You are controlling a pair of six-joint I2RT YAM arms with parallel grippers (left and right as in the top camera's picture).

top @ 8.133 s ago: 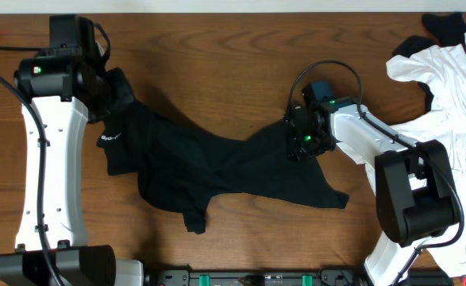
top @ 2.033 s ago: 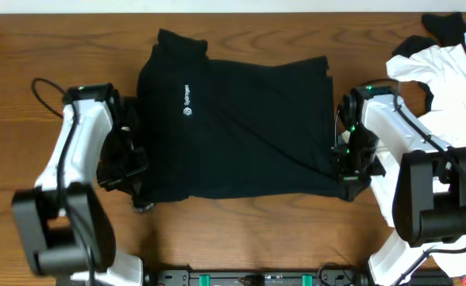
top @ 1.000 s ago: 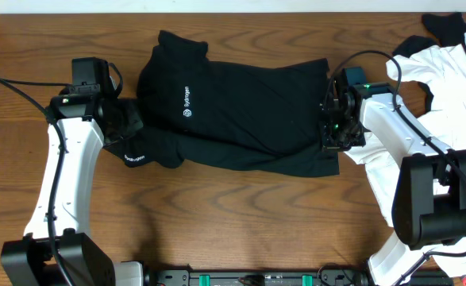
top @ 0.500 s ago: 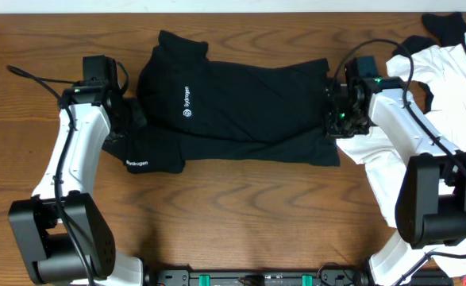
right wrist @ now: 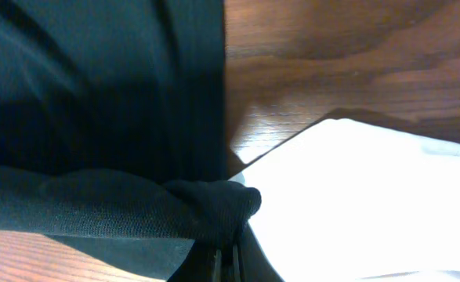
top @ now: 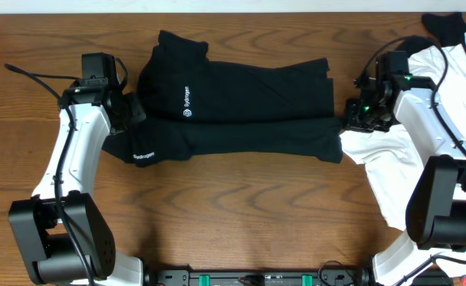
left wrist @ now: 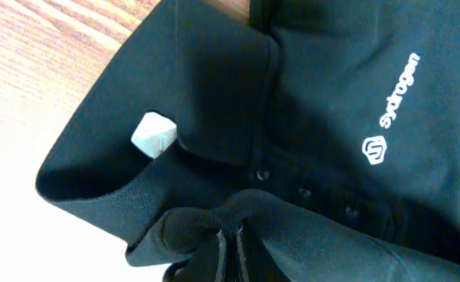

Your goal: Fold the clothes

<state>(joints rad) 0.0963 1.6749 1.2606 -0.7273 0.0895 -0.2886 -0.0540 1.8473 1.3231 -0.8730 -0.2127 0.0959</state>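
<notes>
Across the far half of the counter (top: 240, 214), the black shirt (top: 240, 103) stretches from 9 to 3 o'clock, collar end at 9, near edge doubled over. White clothes (top: 447, 87) pile up at 3, touching its hem corner. Left gripper (top: 128, 121) is pinched on collar-side fabric and right gripper (top: 352, 121) is clamped on the hem corner. Toward 6, open counter.
</notes>
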